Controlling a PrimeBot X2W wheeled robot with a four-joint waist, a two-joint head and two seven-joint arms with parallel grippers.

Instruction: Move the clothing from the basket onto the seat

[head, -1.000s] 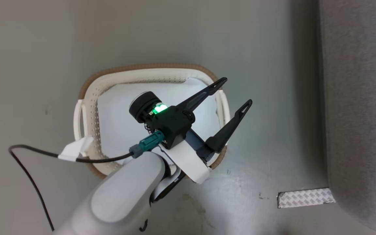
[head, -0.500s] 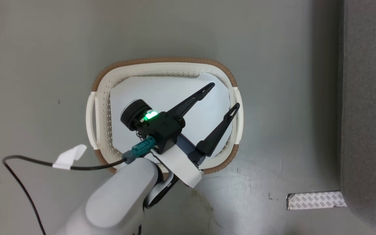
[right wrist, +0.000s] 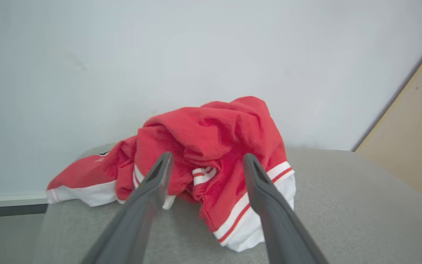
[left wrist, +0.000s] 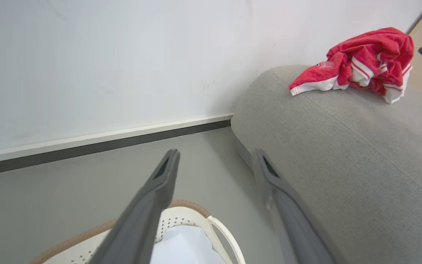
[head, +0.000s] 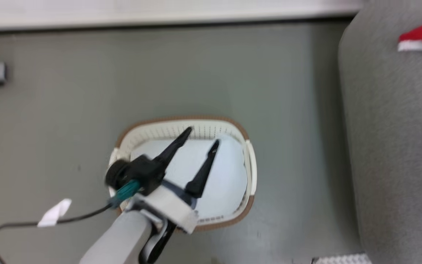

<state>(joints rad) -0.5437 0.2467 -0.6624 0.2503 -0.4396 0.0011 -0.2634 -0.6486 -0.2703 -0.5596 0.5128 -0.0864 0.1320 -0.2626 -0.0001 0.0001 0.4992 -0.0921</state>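
Clothing [right wrist: 211,146] lies in a crumpled red heap with white striped trim just beyond the right gripper [right wrist: 207,157]. Its two dark fingers stand wide apart and hold nothing, and the heap rests on the grey seat [right wrist: 343,205] against a pale wall.

In the head view, the left gripper [head: 202,135] hangs over the basket [head: 181,119] with its fingers spread and empty, as they were a second ago. Then its tips reached across the basket's right rim and handle. Now they point toward the far perforated wall. A flat white sheet [head: 225,176] lies in the bottom of the basket, as before. A black cable [head: 82,217] with a white tape tag [head: 54,212] trails from the wrist over the grey floor [head: 68,110].

The head camera has swung upward since the earlier pictures, and the picture is blurred. The basket now sits lower and smaller in the view. A white skirting board [head: 159,14] has come in along the top. More of the seat shows at the right, with a corner of the red clothing on it at the upper right edge. The clothing is well apart from the basket.
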